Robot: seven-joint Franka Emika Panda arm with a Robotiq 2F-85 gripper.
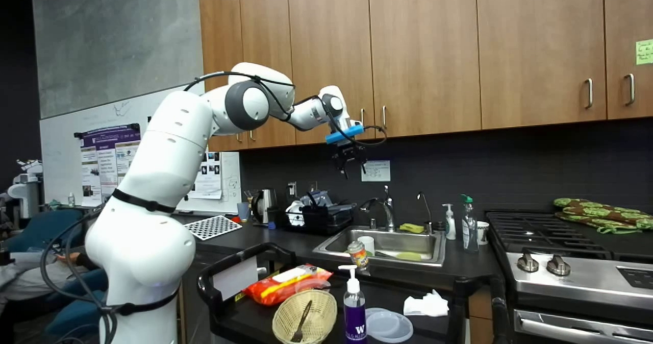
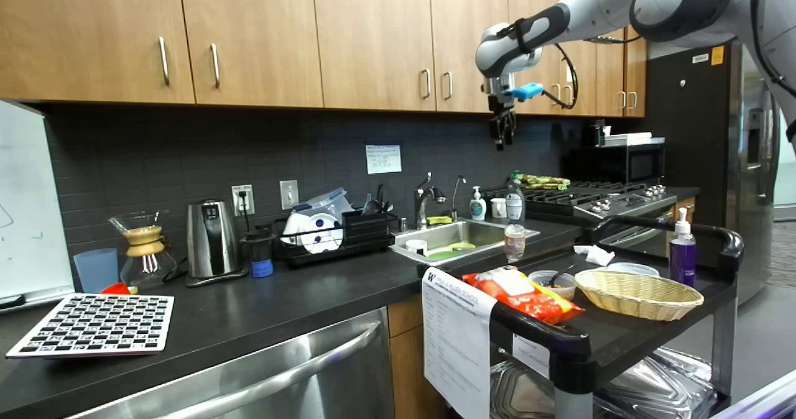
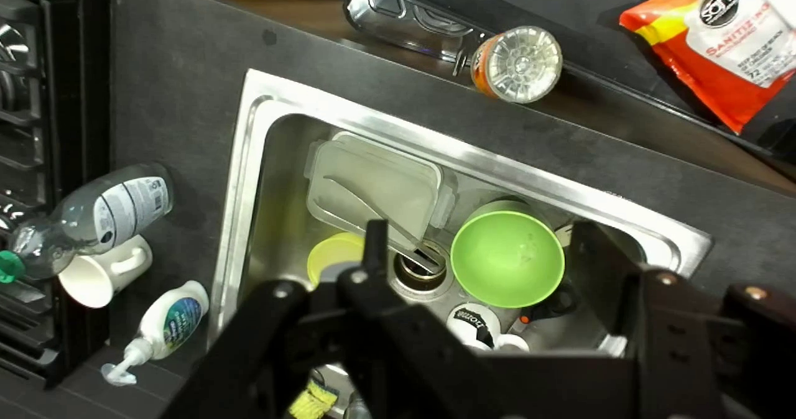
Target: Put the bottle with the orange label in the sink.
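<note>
Sitting by the counter edge [image 3: 622, 145] between sink [image 3: 242, 170] and cart [image 1: 387, 294], the bottle [image 1: 359, 256] is getting loads of headroom while the arm [image 1: 176, 122] is reaching high, gripper [image 1: 355, 173] pointing down, spread wide.

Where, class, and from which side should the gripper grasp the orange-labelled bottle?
Probably around the orange label, coming from above with the open fingers astride: the wrist view shows the round clear end uppermost. In an exterior view the bottle looks tilted, so a matching tilt may help.

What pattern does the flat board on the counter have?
The board has a black-and-white checkered pattern; it shows best in an exterior view.
</note>
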